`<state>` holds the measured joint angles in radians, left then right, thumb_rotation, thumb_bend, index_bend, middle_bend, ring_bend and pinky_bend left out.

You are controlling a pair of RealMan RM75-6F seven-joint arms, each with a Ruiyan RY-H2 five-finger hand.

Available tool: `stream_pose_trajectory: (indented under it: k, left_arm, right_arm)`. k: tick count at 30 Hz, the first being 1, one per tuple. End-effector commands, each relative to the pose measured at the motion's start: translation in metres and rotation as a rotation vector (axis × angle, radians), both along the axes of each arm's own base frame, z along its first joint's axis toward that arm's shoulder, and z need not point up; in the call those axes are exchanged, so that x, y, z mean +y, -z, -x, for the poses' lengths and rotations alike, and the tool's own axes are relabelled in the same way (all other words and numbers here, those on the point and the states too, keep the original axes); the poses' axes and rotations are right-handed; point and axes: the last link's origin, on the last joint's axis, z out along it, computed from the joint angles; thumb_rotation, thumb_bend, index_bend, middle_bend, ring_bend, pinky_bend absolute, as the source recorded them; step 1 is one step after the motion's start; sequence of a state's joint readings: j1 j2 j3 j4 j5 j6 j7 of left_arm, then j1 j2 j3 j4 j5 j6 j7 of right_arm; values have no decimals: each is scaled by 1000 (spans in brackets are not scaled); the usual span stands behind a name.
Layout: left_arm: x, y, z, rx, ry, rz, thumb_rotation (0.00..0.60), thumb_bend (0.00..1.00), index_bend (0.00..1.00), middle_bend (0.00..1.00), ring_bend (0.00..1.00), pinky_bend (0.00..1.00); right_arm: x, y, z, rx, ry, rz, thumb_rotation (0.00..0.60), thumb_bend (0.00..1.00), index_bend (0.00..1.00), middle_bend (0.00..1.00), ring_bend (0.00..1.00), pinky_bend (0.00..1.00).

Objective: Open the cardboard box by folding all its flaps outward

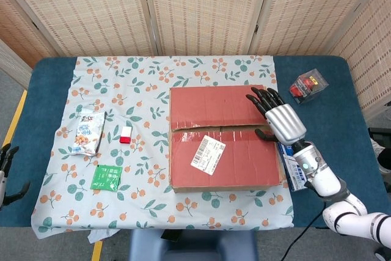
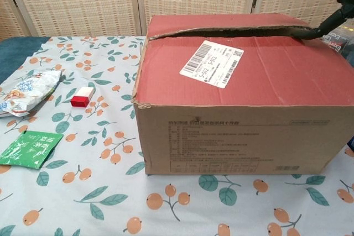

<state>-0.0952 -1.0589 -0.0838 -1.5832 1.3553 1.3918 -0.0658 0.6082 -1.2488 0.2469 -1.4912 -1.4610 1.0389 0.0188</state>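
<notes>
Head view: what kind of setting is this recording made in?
Probably an indoor staged test area rather than a home: woven folding screens close off the back, and a blue table carries a floral cloth with a cardboard box and small packaged goods laid out.
</notes>
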Motion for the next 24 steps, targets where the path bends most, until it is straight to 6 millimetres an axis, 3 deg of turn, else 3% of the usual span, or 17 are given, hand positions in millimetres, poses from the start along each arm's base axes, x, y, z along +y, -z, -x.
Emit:
stream_pose_trajectory:
  k: [1, 12, 24]
  left_arm:
    - [-1, -3, 1, -6, -2, -11, 600, 395, 42, 0, 0, 0]
    - [-6, -11, 2, -28, 4, -44, 600, 396, 44, 0, 0, 0]
    - [-13, -21, 2, -47, 38, -86, 600, 397, 53, 0, 0, 0]
  right_arm:
    - [-7, 6, -3, -4, -6, -4, 600, 355, 0, 0, 0, 0]
    - [-37, 25, -12, -56, 5, -6, 600, 355, 0, 0, 0, 0]
    - [-63, 6, -40, -67, -14, 92, 600, 355, 0, 0, 0, 0]
